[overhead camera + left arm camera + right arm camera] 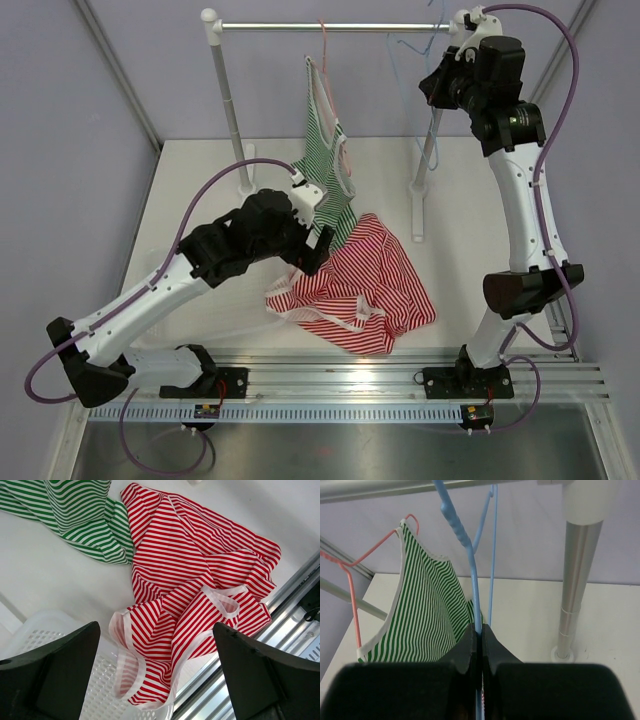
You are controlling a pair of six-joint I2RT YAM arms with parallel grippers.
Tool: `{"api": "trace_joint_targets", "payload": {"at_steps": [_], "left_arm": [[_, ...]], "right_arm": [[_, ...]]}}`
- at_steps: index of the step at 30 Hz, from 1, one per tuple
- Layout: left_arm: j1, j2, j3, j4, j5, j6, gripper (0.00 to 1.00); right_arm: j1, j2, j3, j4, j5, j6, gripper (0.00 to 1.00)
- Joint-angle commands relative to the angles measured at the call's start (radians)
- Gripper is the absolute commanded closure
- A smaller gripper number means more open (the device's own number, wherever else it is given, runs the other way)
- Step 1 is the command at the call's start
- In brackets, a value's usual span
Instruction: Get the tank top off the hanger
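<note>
Hanger [473, 580] lower part hidden inside clamped right gripper [479, 635]

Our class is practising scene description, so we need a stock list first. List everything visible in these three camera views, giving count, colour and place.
clothes rack: 1, white and silver, far end of the table
green tank top: 1, green-and-white stripes, hanging on the pink hanger
pink hanger: 1, pink, hooked on the rack's rod
blue hanger: 1 clearly seen, light blue, on the rod at the right
red tank top: 1, red-and-white stripes, crumpled on the table, hem over the basket
basket: 1, white, perforated, beside the red tank top
table: 1, white, under everything
left gripper: 1, black, open above the red tank top
right gripper: 1, black, shut on the blue hanger
</note>
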Motion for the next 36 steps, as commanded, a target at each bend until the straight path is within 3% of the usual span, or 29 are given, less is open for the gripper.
{"api": "trace_joint_targets", "payload": {"at_steps": [1, 11, 13, 16, 19, 21, 24, 30, 36], "left_arm": [[-0.013, -0.018, 0.022, 0.025, -0.085, -0.01, 0.01], [-0.045, 0.197, 0.103, 0.039, -0.101, -0.032, 0.01], [-0.051, 0.23, 0.095, 0.051, -0.093, -0.03, 0.01], [-0.06, 0.278, 0.077, 0.086, -0.065, -0.024, 0.01], [-0.076, 0.327, 0.074, 0.103, -0.05, -0.019, 0.01], [-0.088, 0.352, 0.072, 0.114, -0.036, -0.015, 0.01], [-0.1, 0.402, 0.083, 0.128, -0.01, -0.002, 0.01], [-0.129, 0.525, 0.114, 0.134, 0.007, -0.004, 0.01], [-0.159, 0.641, 0.106, 0.18, 0.063, -0.027, 0.01]], "right_arm": [[0.011, 0.04, 0.104, -0.006, 0.045, -0.023, 1.0], [0.011, 0.034, 0.025, -0.008, 0.038, -0.066, 0.94], [0.009, 0.017, 0.022, -0.014, 0.034, -0.075, 0.71], [0.009, -0.023, -0.015, -0.005, 0.045, -0.087, 0.56], [0.009, -0.072, -0.041, -0.01, 0.048, -0.084, 0.3], [0.009, -0.106, -0.058, -0.013, 0.053, -0.083, 0.24], [0.009, -0.181, -0.079, -0.036, 0.086, -0.064, 0.0], [0.009, -0.473, -0.299, 0.03, 0.114, -0.005, 0.0], [0.009, -0.669, -0.501, 0.082, 0.094, 0.012, 0.01]]}}
